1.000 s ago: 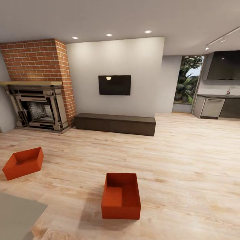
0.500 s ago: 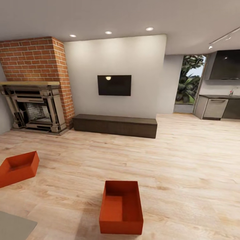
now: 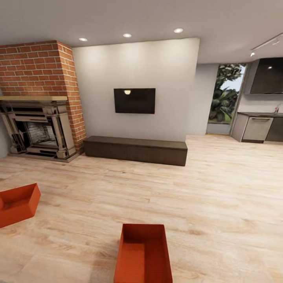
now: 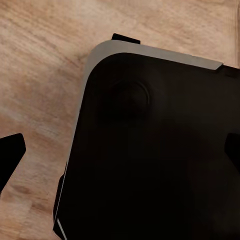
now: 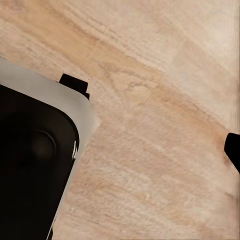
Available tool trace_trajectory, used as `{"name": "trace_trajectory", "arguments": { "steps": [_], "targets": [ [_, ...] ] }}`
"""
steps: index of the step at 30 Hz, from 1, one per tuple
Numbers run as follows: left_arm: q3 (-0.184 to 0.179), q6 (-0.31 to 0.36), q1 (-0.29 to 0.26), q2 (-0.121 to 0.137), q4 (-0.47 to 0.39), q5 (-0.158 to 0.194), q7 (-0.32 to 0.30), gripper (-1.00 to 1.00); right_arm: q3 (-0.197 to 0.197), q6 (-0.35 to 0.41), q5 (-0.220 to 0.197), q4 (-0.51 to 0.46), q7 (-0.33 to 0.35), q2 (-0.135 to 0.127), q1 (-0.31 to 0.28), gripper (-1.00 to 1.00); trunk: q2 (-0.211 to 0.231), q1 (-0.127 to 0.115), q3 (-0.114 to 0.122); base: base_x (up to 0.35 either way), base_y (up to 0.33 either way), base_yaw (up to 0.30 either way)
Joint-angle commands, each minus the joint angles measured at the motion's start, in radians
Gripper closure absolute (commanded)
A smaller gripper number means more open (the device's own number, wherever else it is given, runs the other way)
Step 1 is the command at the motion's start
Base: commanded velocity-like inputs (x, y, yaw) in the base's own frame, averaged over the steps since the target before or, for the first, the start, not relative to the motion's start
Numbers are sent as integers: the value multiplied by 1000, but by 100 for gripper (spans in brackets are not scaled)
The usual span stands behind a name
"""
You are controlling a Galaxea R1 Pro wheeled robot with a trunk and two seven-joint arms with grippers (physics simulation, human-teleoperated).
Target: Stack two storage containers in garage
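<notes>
The base (image 4: 150, 150) was a glossy black slab, rounded corners, pale grey rim, a round dimple near one corner.

**Two orange-red bins on the living-room planks**

The nearer storage container (image 3: 144, 255) is an orange-red, open-top rectangular bin with thin plain walls. It sits upright on the light wood plank floor (image 3: 220, 204), well in front of the long dark TV bench (image 3: 135, 149), its long side running away from the bench, its near end cut off by the picture's lower edge. The second storage container (image 3: 17, 204), the same in colour and build, stands upright and turned at an angle, in front of the brick fireplace (image 3: 39, 118), well apart from the first. Both are empty.
</notes>
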Motion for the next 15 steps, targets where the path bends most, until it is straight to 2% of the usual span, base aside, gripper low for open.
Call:
{"name": "trace_trajectory", "arguments": {
  "steps": [1,11,15],
  "targets": [
    [0,-2,0,0,0,4,0,-100,8,-6,-10,3,-1,0,-1,-100,0,1,-1,321,0,0],
    [0,-3,0,0,-1,4,0,-100,8,-6,-6,3,-1,0,-1,-100,0,1,-1,318,0,0],
    [0,-3,0,0,-1,4,0,-100,8,-6,-5,3,-1,1,-1,-100,0,1,-1,192,0,0]
  ]
}}
